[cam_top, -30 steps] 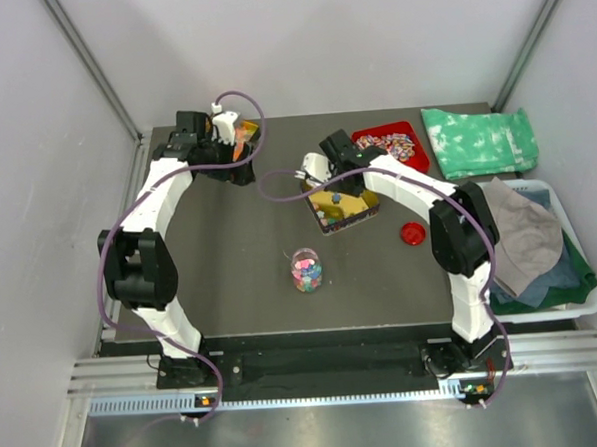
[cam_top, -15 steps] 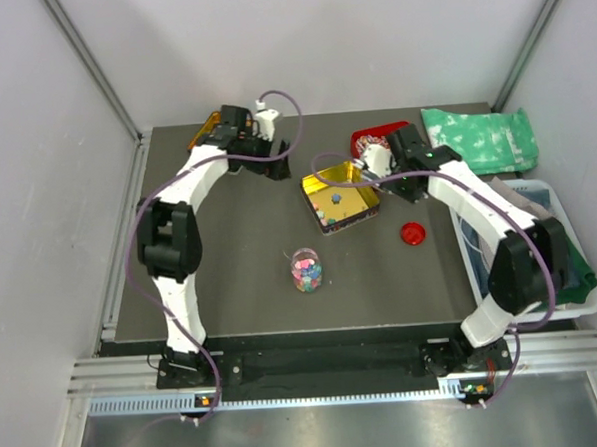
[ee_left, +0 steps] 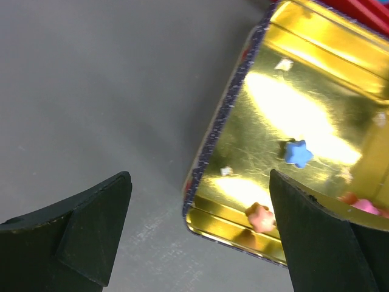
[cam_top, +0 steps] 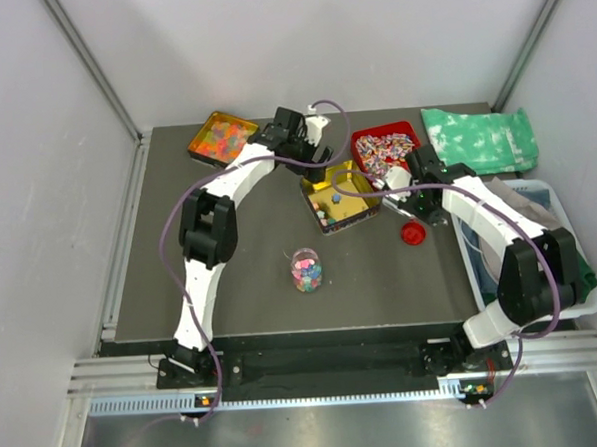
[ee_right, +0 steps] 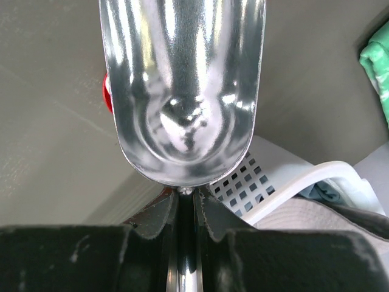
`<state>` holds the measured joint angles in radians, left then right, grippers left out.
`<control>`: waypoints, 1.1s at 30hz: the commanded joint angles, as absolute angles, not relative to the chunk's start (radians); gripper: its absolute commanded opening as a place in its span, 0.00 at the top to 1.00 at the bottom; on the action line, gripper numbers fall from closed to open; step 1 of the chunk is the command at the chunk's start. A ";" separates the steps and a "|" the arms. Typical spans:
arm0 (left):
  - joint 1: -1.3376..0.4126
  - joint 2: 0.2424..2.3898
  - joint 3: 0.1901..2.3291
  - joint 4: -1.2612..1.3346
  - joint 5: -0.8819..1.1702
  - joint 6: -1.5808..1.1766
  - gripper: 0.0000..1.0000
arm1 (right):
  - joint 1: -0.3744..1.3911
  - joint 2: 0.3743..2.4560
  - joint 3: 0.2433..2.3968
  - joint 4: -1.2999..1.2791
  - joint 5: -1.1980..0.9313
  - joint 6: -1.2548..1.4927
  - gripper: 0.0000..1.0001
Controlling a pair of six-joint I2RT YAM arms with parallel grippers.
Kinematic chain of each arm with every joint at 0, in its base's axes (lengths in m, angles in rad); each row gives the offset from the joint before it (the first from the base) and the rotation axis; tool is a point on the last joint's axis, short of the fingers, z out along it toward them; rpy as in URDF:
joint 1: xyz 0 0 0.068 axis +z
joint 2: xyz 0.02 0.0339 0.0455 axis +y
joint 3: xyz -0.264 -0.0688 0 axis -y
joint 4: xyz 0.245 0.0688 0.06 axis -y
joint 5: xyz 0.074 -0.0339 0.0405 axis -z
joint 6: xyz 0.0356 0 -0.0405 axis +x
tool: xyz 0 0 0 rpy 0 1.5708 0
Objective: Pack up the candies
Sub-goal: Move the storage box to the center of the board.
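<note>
Scoop held bare; candies noted in jar and tin.
Left gripper: jaws were spread wide over the tin's rim, toward the back edge of the table. Right gripper: jaws were pinched on the scoop's handle, near the right edge. Most candies were seen in the jar, mid-table toward the front edge; a few lay in the tin.

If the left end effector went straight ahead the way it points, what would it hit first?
Likely the tin's rim: the open left end effector straddles it, table on one side. Depth unclear.
</note>
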<state>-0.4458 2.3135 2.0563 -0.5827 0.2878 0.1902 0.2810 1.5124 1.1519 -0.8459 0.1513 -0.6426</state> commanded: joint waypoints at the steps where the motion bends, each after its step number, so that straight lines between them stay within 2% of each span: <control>1: -0.466 2.330 2.106 -0.572 0.190 0.224 0.01 | 0.265 1.549 1.157 -0.775 0.164 -0.640 1.00; 16: -0.469 2.430 2.171 -0.569 -0.056 0.221 0.01 | 0.250 1.752 1.342 -0.744 0.222 -0.703 1.00; 27: -0.414 2.491 2.262 -0.598 -0.195 0.201 0.01 | 0.227 1.858 1.391 -0.719 0.236 -0.727 1.00; 33: -0.368 2.540 2.358 -0.621 -0.227 0.192 0.01 | 0.219 1.897 1.400 -0.666 0.267 -0.726 0.91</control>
